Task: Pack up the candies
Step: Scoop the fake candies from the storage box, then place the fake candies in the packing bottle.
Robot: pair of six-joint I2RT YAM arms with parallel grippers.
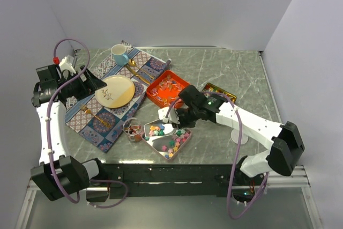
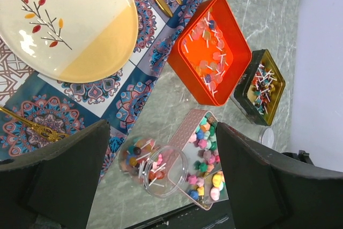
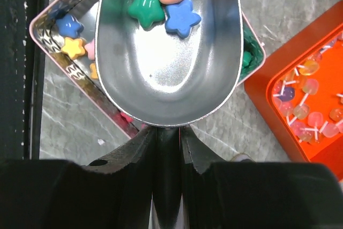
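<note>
Right gripper [image 3: 167, 132]: fingers pressed together on the narrow handle of a silver scoop [image 3: 166, 73]. The scoop bowl points away from the wrist and sits above a pink tin [image 3: 48, 25] near the front edge of the table [image 1: 241, 73].

Candies [image 3: 161, 4]: several star-shaped pieces, pale mint, peach, green and blue among them, lie at the far end of the scoop bowl. More pastel stars lie in the pink tin below and around the scoop.

Left gripper [image 2: 163, 178]: fingers spread wide, holding nothing. It hangs at the left side of the table, over a patterned placemat [image 1: 96, 122] and near a cream plate [image 1: 114, 91].

Surroundings:
- An orange tray [image 1: 155, 87] of unwrapped lollipops sits just behind the pink tin.
- A dark tin [image 2: 278, 92] of stick sweets sits to the right of the tray.
- A glass jar [image 1: 133, 130] with mixed sweets sits just left of the pink tin.
</note>
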